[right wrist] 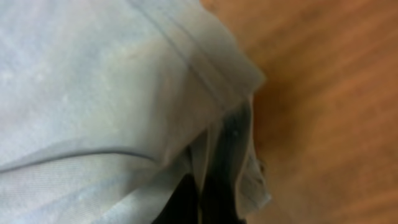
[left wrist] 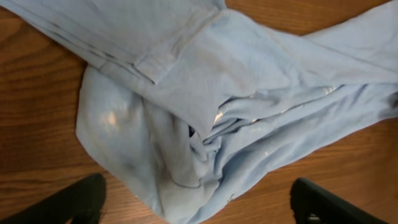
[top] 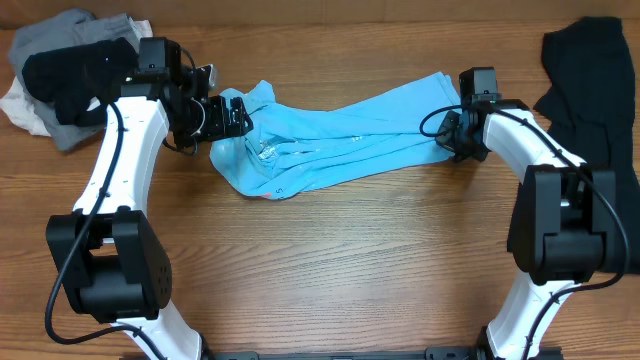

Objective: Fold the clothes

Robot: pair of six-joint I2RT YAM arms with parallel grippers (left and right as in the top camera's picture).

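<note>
Count: one sky-blue T-shirt (top: 340,140), one black garment (top: 590,80), one pile of clothes (top: 70,70) and two arms.

The T-shirt lies on the table (top: 350,270) at centre, bunched into a long band running between the two end effectors. White print shows in the creases near its left end.

The left end effector (top: 232,118) is over the left end of the T-shirt. In the left wrist view its fingers (left wrist: 74,199) are spread wide, one at each lower corner, with nothing held.

The right end effector (top: 452,132) is at the right end of the T-shirt. In the right wrist view it is closed, with the hem pinched between dark fingers (right wrist: 205,193).

Edges and room: the black garment lies at the far right corner and runs off the table's edge. The pile sits at the far left corner. The near half of the table is bare wood between the arm bases.

Limits: the right wrist view is blurred and very close. The pile shows grey, black and white cloth; the number of pieces cannot be told.
</note>
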